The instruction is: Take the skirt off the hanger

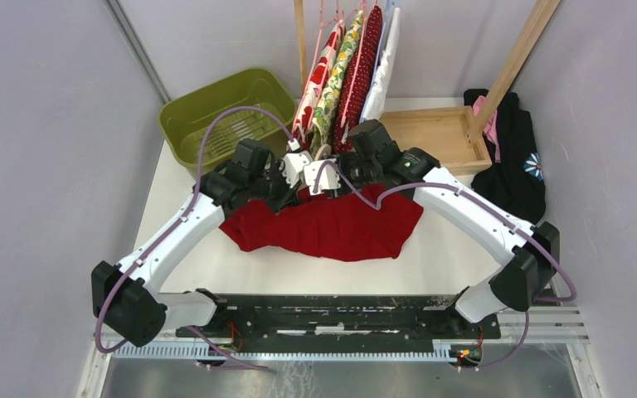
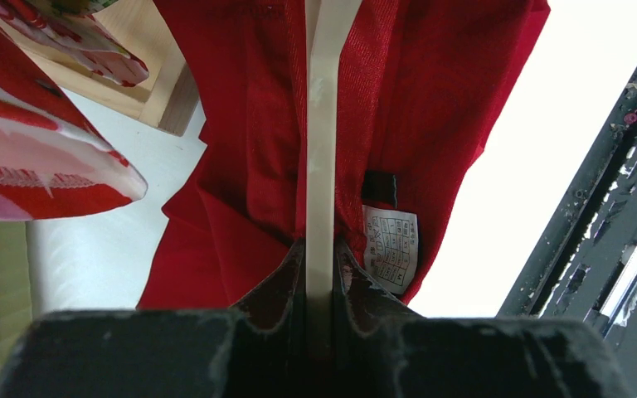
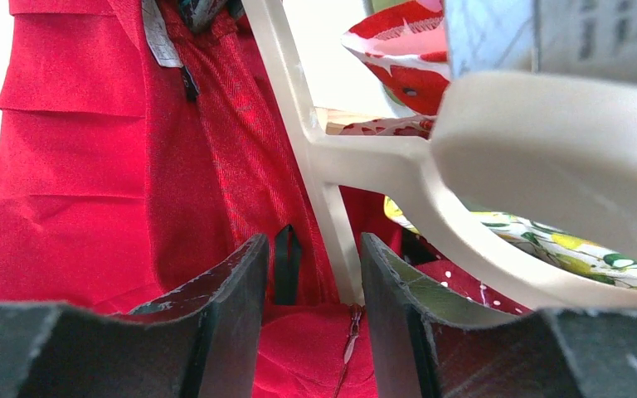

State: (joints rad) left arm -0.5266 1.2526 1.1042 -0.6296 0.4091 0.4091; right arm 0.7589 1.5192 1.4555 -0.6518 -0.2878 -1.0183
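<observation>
Hanging above the table (image 1: 456, 257) between the arms, the red skirt (image 1: 323, 228) spreads just under both end effectors, with the cream hanger (image 2: 322, 124) against its waistband. The left end effector (image 2: 319, 274) pinches the hanger's bar, skirt fabric on either side. The right end effector (image 3: 313, 249) stands spread around a hanger strut, not clamping it.

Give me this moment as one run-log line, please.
left gripper: shut on hanger | right gripper: open around hanger strut | skirt: on hanger, hanging above table
</observation>
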